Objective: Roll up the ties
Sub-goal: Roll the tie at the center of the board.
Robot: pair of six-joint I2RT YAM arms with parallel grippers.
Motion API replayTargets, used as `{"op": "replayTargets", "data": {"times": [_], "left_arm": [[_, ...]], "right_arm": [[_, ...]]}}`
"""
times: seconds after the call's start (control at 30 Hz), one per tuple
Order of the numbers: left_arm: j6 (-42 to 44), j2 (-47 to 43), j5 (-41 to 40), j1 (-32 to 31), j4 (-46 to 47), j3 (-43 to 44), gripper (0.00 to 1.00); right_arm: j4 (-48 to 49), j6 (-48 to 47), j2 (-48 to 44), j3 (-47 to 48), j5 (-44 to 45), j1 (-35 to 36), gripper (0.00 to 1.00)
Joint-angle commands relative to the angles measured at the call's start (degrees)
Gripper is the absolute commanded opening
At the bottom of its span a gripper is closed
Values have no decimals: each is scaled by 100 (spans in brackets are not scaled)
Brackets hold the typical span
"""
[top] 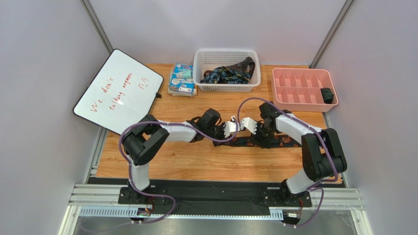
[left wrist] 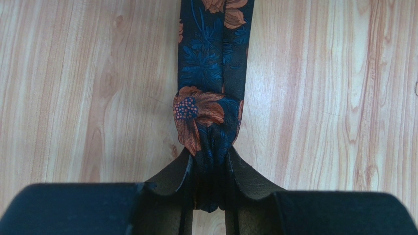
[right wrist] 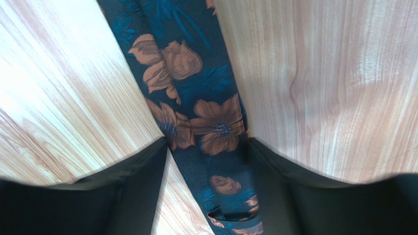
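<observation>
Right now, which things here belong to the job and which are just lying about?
Job: tie on the table, pinched by the left gripper, right gripper open over it; more ties in the white basket.
Lying about: whiteboard, blue-white packet; pink tray, use unclear.

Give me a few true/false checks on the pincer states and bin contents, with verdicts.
1. The left pincer is shut on the end of the tie. True.
2. The right pincer is clamped shut on the tie. False: its fingers stand apart, one on either side of the tie lying flat on the table.
3. The white basket is empty. False: it holds a heap of ties.
4. The pink tray has a dark item in a compartment at its right end. True.
</observation>
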Motion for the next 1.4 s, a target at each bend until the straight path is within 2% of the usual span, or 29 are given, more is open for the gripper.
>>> {"op": "replayTargets", "data": {"times": [0.0,0.1,0.13,0.2,0.27,0.3,0.33,0.4,0.43,0.5,0.57,0.6,0.67,0.7,0.77,0.83,0.87,0.97,1.1,1.17,1.37], "left_arm": [[-61,-45,-163,35,-654,12,12],[-34,-71,-155,44,-680,3,12],[-25,-71,-163,44,-698,-6,12],[-16,-71,-164,44,-698,-6,12],[-8,-80,-155,53,-698,-23,12],[-8,-89,-146,44,-698,-24,12],[1,-115,-146,44,-707,-32,12],[54,-150,-146,44,-707,-67,12],[89,-203,-146,53,-672,-85,12],[124,-203,-111,44,-672,-120,12],[159,-221,-102,44,-672,-103,12],[168,-221,-111,44,-680,-85,12],[186,-203,-128,44,-680,-76,12],[168,-186,-137,44,-689,-50,12],[151,-186,-181,44,-707,-41,12],[107,-186,-199,44,-707,-59,12],[81,-177,-207,44,-707,-59,12],[19,-159,-295,53,-707,-85,12],[-78,-159,-374,44,-707,-94,12],[-87,-194,-383,53,-707,-138,12],[-8,-256,-374,44,-865,-217,12]], "right_arm": [[640,-255,9,-308,173,55,54],[719,-421,-157,-492,243,55,41],[797,-457,-228,-563,252,55,29],[842,-553,-342,-633,313,55,23],[869,-554,-465,-669,349,55,36],[842,-510,-483,-634,375,47,48],[651,-466,-518,-486,358,20,72],[352,-222,-509,-222,148,-146,96],[-68,-115,-492,188,25,-321,100],[-614,436,-247,708,-458,-506,100],[-1475,973,260,1663,-1210,-823,98],[-1991,1646,490,2000,-1520,-928,93],[-2382,2369,1121,2684,-2475,-1244,86],[-2540,2843,1317,2810,-2794,-1324,79],[-2542,4056,1642,2908,-3723,-1456,73],[-2043,5196,1898,2629,-4193,-1632,71],[-1806,5482,1907,2470,-4543,-1624,71],[-681,6301,1776,1776,-4573,-1247,70],[172,6749,1600,1353,-4442,-675,58],[253,6846,1574,1291,-4345,-473,54],[438,6978,1818,1229,-4037,-244,51]]}}
